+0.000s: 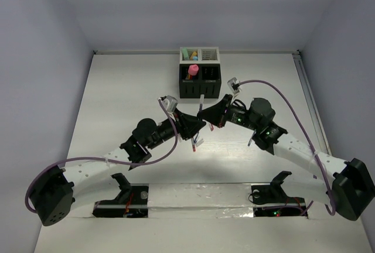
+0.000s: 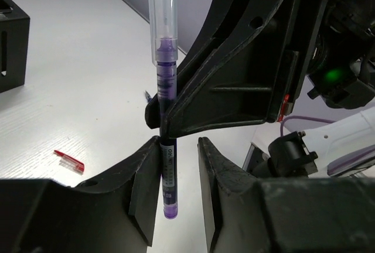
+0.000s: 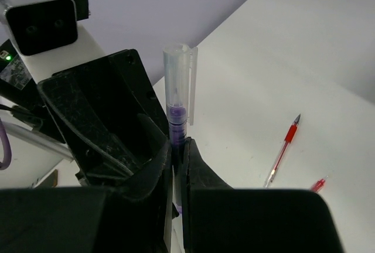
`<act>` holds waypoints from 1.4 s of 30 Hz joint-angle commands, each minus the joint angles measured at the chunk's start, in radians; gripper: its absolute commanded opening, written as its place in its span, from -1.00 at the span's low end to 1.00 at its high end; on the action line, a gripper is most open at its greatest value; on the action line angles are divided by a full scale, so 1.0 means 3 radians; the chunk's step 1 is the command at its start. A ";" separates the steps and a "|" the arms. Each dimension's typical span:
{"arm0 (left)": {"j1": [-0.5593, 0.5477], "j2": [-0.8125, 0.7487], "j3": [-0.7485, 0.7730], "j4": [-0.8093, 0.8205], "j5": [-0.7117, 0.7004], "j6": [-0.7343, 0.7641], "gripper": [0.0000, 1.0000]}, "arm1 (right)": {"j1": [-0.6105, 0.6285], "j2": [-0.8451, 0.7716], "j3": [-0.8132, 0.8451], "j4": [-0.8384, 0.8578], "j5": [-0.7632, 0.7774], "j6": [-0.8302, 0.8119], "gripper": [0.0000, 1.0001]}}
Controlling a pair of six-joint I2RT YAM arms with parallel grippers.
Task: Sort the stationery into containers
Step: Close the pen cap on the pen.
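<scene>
A blue-purple pen (image 2: 166, 83) with a clear cap stands upright between my two grippers above the middle of the table. My right gripper (image 3: 177, 145) is shut on its barrel; the cap (image 3: 179, 80) sticks up above the jaws. My left gripper (image 2: 177, 147) is open around the pen's lower end, and the pen rests against the left finger (image 2: 146, 177). In the top view the two grippers meet, left (image 1: 198, 126) and right (image 1: 206, 116). The joined containers, black (image 1: 200, 86) and white (image 1: 208, 57), stand behind them and hold a pink marker (image 1: 193, 69) and other pieces.
A red pen (image 3: 283, 149) and a small red cap (image 3: 319, 184) lie on the white table beside the grippers; the cap also shows in the left wrist view (image 2: 69, 160). The black container's corner (image 2: 12, 48) is at the left of that view.
</scene>
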 commanded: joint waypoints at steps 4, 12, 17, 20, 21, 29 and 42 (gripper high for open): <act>0.0015 -0.0038 0.0154 0.0130 0.0394 0.0009 -0.60 | 0.0032 -0.0080 0.0233 -0.0019 -0.0209 -0.0118 -1.00; 0.0015 -0.0043 0.0175 0.0120 0.0532 -0.0007 -1.00 | 0.0032 -0.0090 0.0274 -0.0095 -0.0266 -0.0128 -1.00; 0.0045 -0.0140 0.0129 0.0125 0.0404 0.0014 -1.00 | 0.0032 -0.0085 0.0325 -0.0269 -0.0286 -0.0169 -0.95; 0.0076 -0.0196 0.0124 0.0125 0.0358 0.0039 -1.00 | 0.0032 -0.0115 0.0371 -0.0499 -0.0281 -0.0281 -0.44; 0.0076 -0.0222 0.0114 0.0125 0.0343 0.0044 -1.00 | 0.0032 -0.0141 0.0376 -0.0616 -0.0246 -0.0348 -0.18; 0.0178 -0.0105 0.0037 0.0268 0.0491 0.0029 -1.00 | 0.0032 -0.0396 0.0535 -0.1189 -0.0117 -0.0701 0.41; 0.0240 0.0049 0.0037 0.0207 0.0522 0.0121 -1.00 | 0.0032 -0.0172 0.1225 -0.1471 0.0164 -0.1023 0.79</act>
